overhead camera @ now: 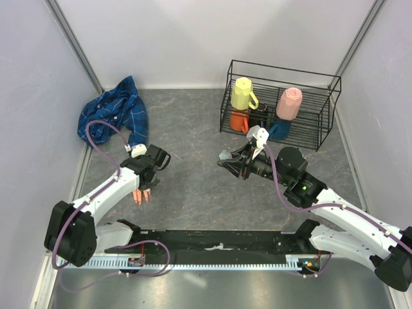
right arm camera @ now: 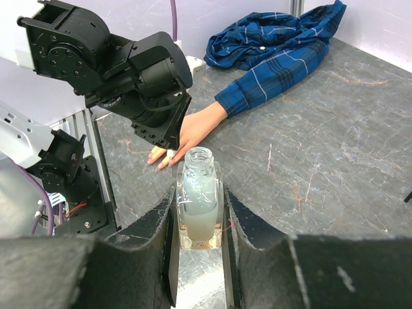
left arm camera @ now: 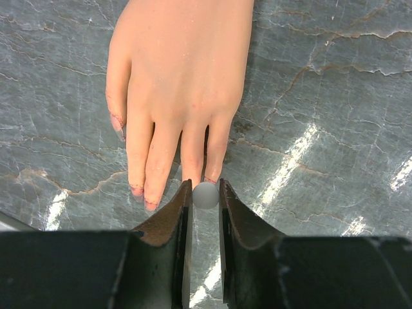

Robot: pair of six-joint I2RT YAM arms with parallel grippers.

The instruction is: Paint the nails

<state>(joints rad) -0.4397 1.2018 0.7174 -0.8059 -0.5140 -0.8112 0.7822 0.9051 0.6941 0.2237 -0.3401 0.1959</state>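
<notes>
Desk [overhead camera: 193, 187]: grey, stone-veined. A blue plaid sleeve [right arm camera: 257, 90] leads to the mannequin hand [left arm camera: 180, 84], which lies flat, palm down. In the left wrist view its long axis runs 12 to 6, fingertips toward 6.

Left gripper [left arm camera: 206, 193] sits right at those tips, fingers pinched on a small grey knob [left arm camera: 206, 196], probably the applicator. Right gripper [right arm camera: 201, 193], well apart at 3 o'clock seen from above, grasps an open glass bottle [right arm camera: 197, 206].

Nails [left arm camera: 150, 204]: two just at 12 of the left fingers, the others toward 10. Left arm is nearer.
</notes>
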